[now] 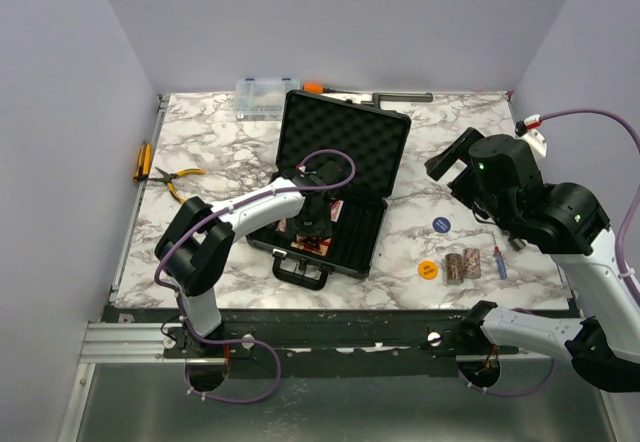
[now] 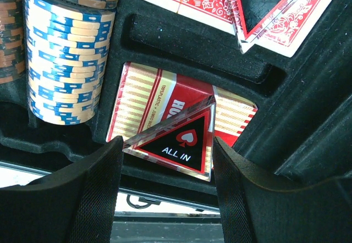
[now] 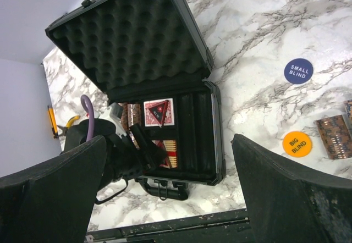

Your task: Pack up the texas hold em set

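Observation:
The black hard case [image 1: 372, 247] lies open mid-table, its foam lid [image 1: 345, 147] upright. My left gripper [image 1: 312, 234] is down inside the case. In the left wrist view it [image 2: 168, 155] is shut on a triangular "ALL IN" token [image 2: 181, 141], held tilted over a red card deck [image 2: 148, 100]. Blue-and-cream chip stacks [image 2: 63, 61] lie in the slot to the left. A second triangular token [image 3: 159, 112] lies on the other deck. My right gripper [image 1: 445, 162] is open and empty, raised to the right of the case. Two brown chip stacks [image 1: 463, 264], an orange round token [image 1: 428, 269] and a blue one [image 1: 442, 224] lie on the table at right.
Yellow-handled pliers [image 1: 180, 180] and an orange tool [image 1: 143, 162] lie at the left edge. A clear organiser box [image 1: 265, 99] and a long tool [image 1: 400, 96] sit behind the case. A small red-and-blue item [image 1: 499, 262] lies beside the chip stacks.

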Controlling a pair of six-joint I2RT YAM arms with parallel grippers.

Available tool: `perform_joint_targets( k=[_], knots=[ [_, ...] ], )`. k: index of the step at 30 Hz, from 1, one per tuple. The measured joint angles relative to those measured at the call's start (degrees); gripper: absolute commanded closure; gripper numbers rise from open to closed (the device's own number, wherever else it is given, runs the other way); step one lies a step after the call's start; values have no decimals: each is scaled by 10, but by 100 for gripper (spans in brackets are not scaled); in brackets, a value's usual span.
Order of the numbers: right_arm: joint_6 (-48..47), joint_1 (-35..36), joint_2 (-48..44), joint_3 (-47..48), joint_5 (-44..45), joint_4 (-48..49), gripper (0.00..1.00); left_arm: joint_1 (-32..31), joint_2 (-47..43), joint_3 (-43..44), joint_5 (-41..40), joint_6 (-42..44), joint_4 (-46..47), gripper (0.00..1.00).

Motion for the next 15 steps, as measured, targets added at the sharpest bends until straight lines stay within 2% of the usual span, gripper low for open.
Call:
perform_joint_targets(
  k=[1, 4, 7, 9, 10, 13, 15],
  knots=[
    [0, 0, 0, -1, 0, 0, 0, 0, 0, 0, 0, 0, 0, 79],
    [0, 0, 0, -4, 0, 1, 0, 0, 0, 0, 0, 0, 0, 53],
    [-2, 0, 0, -7, 0, 3, 0, 0, -1, 0, 0, 0, 0, 35],
    [-4, 0, 0, -8, 0, 4, 0, 0, -4, -2, 0, 0, 1, 17],
    [-5, 0, 0, -8, 0, 4, 0, 0, -10, -5, 0, -1, 1, 12],
    [-8, 0, 0, -9, 0, 6, 0, 1, -28, -7, 0, -4, 0, 3],
    [-10, 0, 0, -11, 0, 9, 0, 2, -42, -7, 0, -4, 0, 2]
  ],
)
